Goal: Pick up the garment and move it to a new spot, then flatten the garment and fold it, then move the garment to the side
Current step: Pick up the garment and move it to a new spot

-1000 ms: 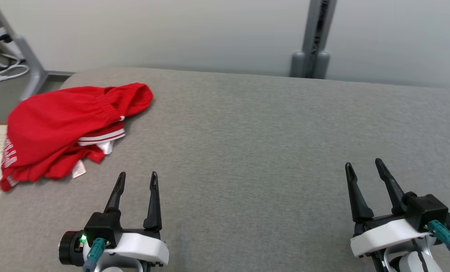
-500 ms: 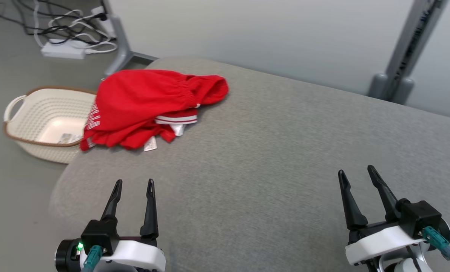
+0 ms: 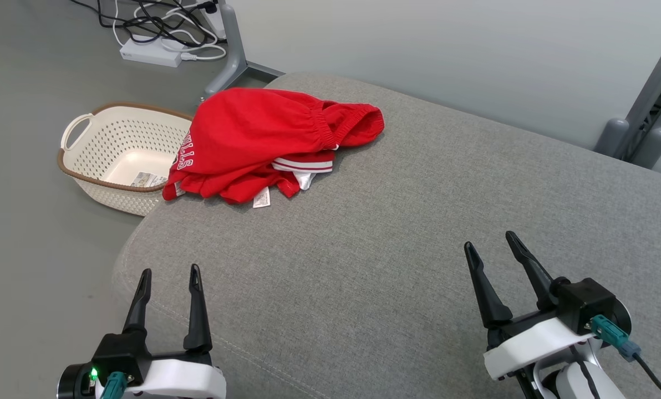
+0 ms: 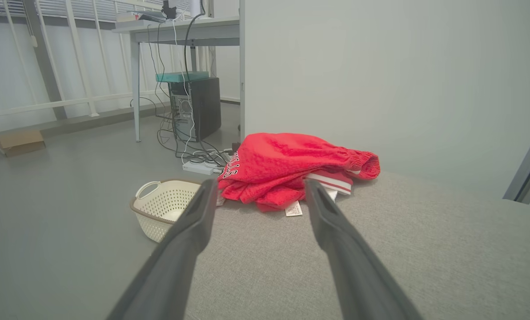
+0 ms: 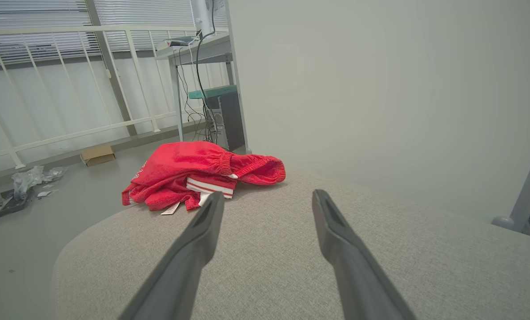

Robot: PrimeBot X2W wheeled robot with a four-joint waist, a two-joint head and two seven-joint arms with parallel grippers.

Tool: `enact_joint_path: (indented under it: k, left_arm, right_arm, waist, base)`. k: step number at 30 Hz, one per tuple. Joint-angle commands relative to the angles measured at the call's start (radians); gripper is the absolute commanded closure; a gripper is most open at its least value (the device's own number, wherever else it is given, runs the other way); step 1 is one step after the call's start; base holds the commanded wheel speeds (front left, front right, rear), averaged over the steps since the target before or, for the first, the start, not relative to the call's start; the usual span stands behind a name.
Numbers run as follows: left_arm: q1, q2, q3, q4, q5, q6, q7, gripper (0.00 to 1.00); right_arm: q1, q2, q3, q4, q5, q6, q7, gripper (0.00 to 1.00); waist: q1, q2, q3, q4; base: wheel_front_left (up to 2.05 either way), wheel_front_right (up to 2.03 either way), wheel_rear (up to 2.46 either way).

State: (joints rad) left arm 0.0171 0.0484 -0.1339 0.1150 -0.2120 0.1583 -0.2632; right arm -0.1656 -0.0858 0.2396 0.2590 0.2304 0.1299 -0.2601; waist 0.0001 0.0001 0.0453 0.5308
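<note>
The garment [image 3: 264, 144], a pair of red shorts, is lying crumpled in a heap at the far left corner of the grey cushioned surface [image 3: 397, 221]. Its gathered waistband is bunching toward the right, white lettering is showing along its left side, and a red-and-white striped trim and a small white tag are peeking out along its near edge. Its left edge is reaching the rim of the cushion.

Just to the left of it, down on the floor, a cream perforated basket [image 3: 86, 166] with a brown rim is sitting with a slip of printed paper at its bottom. Farther back on the left, a white power strip [image 3: 150, 52] is lying among tangled cables beside a slanting metal leg [image 3: 228, 50], and from the left wrist view a dark computer tower [image 4: 196, 109] is standing under a desk [image 4: 185, 33]. A pale wall is running behind the cushion, with a grey post [image 3: 649, 116] leaning at the far right.

The left gripper [image 3: 169, 270] is hovering at the near left corner of the cushion, its two dark fingers spread apart and gripping nothing, pointing toward the shorts but well apart from them. The right gripper [image 3: 489, 240] is hanging over the near right part of the cushion, its jaws likewise standing wide and empty.
</note>
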Motion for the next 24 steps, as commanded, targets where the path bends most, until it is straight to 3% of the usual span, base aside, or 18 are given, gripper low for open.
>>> enact_joint_path:
  k: [1, 16, 24]
  left_arm:
    - [0.008, 0.004, 0.006, -0.009, -0.002, 0.005, -0.002, 0.00]
    - [-0.010, 0.004, 0.011, -0.002, -0.017, -0.002, -0.002, 0.00]
    - [-0.117, 0.004, 0.067, 0.055, -0.022, -0.045, -0.002, 0.00]
  right_arm:
    - [-0.012, -0.010, 0.007, 0.006, 0.008, 0.002, -0.006, 0.00]
    - [0.010, -0.019, -0.006, -0.003, 0.006, 0.002, -0.006, 0.00]
    - [0.017, -0.038, -0.051, -0.068, -0.045, 0.002, 0.009, 0.00]
  waist:
    - [-0.0001, -0.0001, 0.000, 0.000]
    - [-0.0001, -0.0001, 0.005, -0.008]
    - [-0.0001, -0.0001, 0.108, -0.036]
  base:
    - [0.00, 0.00, 0.00]
    - [0.00, 0.00, 0.00]
    - [0.00, 0.00, 0.00]
